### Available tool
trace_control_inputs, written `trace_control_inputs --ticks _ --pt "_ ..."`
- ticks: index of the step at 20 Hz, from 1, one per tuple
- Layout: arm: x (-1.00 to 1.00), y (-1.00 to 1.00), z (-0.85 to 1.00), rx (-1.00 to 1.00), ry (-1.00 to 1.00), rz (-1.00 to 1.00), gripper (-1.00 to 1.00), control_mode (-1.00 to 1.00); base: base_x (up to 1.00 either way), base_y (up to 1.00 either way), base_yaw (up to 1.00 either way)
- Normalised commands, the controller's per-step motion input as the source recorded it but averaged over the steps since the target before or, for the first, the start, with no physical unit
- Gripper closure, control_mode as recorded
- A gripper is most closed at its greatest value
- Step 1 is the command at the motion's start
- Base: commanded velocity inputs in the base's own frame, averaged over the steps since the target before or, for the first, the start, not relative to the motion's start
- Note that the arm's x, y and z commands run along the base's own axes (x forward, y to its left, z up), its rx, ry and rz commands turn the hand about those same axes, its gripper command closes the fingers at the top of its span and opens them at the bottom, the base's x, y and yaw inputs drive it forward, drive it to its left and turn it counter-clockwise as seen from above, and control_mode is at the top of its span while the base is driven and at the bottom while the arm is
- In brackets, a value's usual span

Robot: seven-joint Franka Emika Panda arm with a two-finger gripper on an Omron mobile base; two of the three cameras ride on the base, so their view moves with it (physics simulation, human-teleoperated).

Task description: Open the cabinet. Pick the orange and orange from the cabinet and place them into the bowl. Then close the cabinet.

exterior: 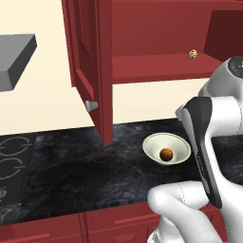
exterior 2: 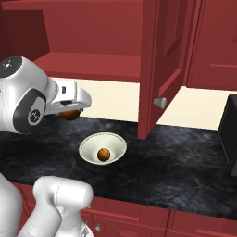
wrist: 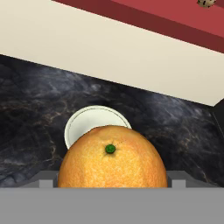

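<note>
Dark red wall cabinet (exterior: 156, 42) w/ both doors swung open; left door (exterior: 90, 66) juts out over the counter, its grey knob (exterior: 91, 106) at the lower edge. Cream wall behind, under the cabinet. Black marbled counter (exterior: 95, 166) runs across, w/ red drawer fronts (exterior: 71, 228) below & a cooktop (exterior: 14, 166) at far left; grey hood (exterior: 16, 57) above that. On the cabinet's lower shelf, a tan speckled ball (exterior: 192, 54) near the right side.

White arm reaches over the counter. Cream bowl (exterior 2: 102, 148) sits on the counter near the right door's (exterior 2: 159, 65) bottom edge, one orange (exterior 2: 103, 154) already inside it.

Gripper (exterior 2: 74, 110) hangs above & a bit left of the bowl in the right base view, jaws spread wide around a second orange (wrist: 113, 157), which sits btwn them. In the hand view that fruit covers the lower part of the bowl's rim, stem dot facing the camera.
</note>
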Motion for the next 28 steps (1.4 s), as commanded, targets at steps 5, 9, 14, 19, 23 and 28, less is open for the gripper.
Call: trace_control_inputs --ticks 5,9,14,19,23,28 --pt "0.02 -0.06 -0.36 0.00 0.11 -0.02 1.00 -1.00 0.00 0.00 0.00" --pt "0.12 -0.01 -0.33 0.00 0.12 -0.02 1.00 -1.00 0.00 0.00 0.00" --pt "0.19 0.00 -0.34 0.00 0.09 -0.02 1.00 -1.00 0.00 0.00 0.00" --pt "0.25 0.00 -0.30 0.00 0.02 -0.01 1.00 -1.00 0.00 0.00 0.00" --pt "0.24 0.00 -0.27 0.00 0.01 -0.01 1.00 -1.00 0.00 0.00 0.00" --pt "0.28 0.00 -0.26 0.00 0.00 -0.01 1.00 -1.00 0.00 0.00 0.00"
